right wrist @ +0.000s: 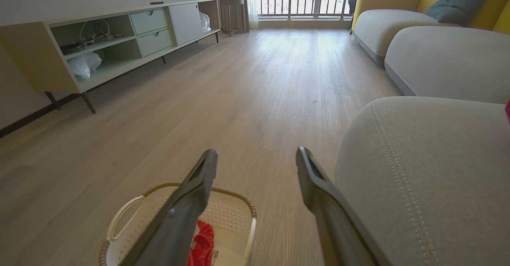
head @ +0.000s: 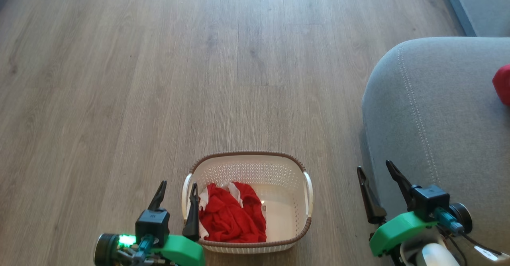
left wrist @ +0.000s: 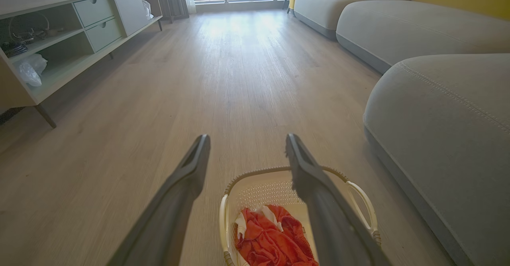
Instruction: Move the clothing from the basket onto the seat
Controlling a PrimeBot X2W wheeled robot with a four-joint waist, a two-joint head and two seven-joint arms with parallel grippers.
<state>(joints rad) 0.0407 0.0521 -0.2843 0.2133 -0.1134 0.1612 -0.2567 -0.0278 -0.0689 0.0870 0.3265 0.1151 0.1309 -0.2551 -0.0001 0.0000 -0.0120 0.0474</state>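
Note:
A cream basket point(head: 247, 166) with a brown rim stands on the wood floor, low in the head view. Red clothing point(head: 233, 214) with white parts lies crumpled in its left half; the same clothing point(left wrist: 275, 238) and basket point(left wrist: 247, 190) show in the left wrist view. My left gripper point(head: 178, 188) is open, held over the basket's left edge, nothing between its fingers. My right gripper point(head: 375, 169) is open too, between the basket and the grey seat point(head: 438, 110). A red piece point(head: 503, 83) lies on the seat at the right edge. In the right wrist view the basket point(right wrist: 235, 214) sits lower left.
A long low cabinet point(left wrist: 75, 26) with shelves and drawers lines the left wall. More grey sofa sections point(right wrist: 446, 54) with a yellow back run along the right. Between them the wood floor point(head: 199, 66) stretches toward a railed window.

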